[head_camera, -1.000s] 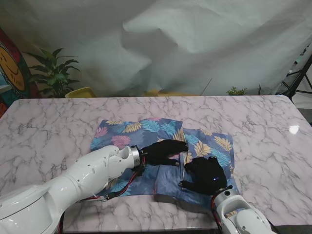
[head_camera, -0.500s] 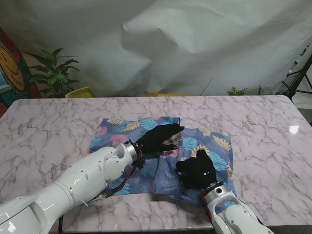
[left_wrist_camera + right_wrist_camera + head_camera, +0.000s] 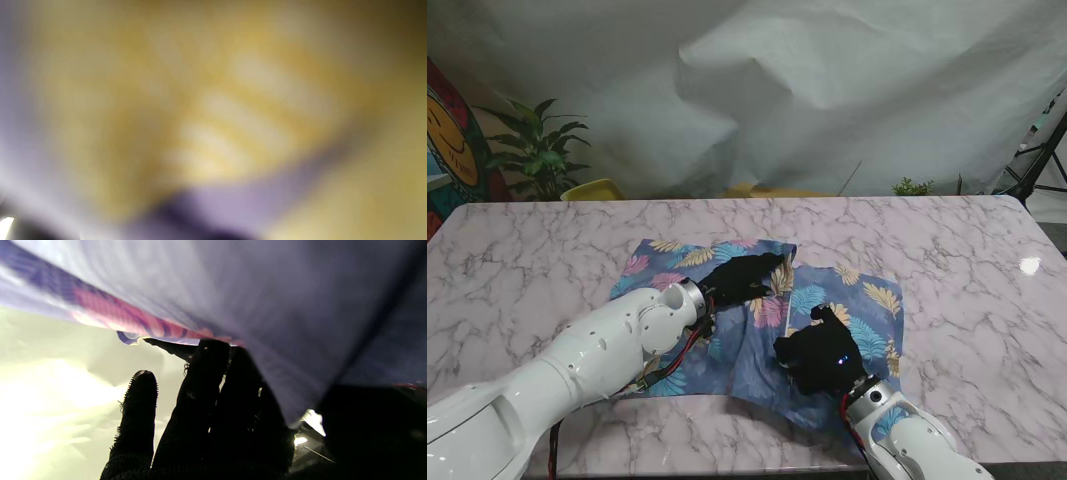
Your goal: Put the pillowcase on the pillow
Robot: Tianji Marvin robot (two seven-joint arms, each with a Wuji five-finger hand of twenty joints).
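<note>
Hands in black gloves work at the blue leaf-print fabric pillowcase (image 3: 857, 300) on the white marble counter (image 3: 967, 250).

Left hand (image 3: 742, 280) lies on the cloth's middle, fingers stretched toward its far edge; whether it grips, I cannot tell. Right hand (image 3: 819, 358) is clamped on the near flap, lifting it off the counter. Left wrist view shows only blurred yellow print.

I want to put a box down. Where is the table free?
Bare marble table lies left of the pillowcase, right of it toward the far corner, and along the far edge. The middle is crowded: left hand and right hand work the cloth.
</note>
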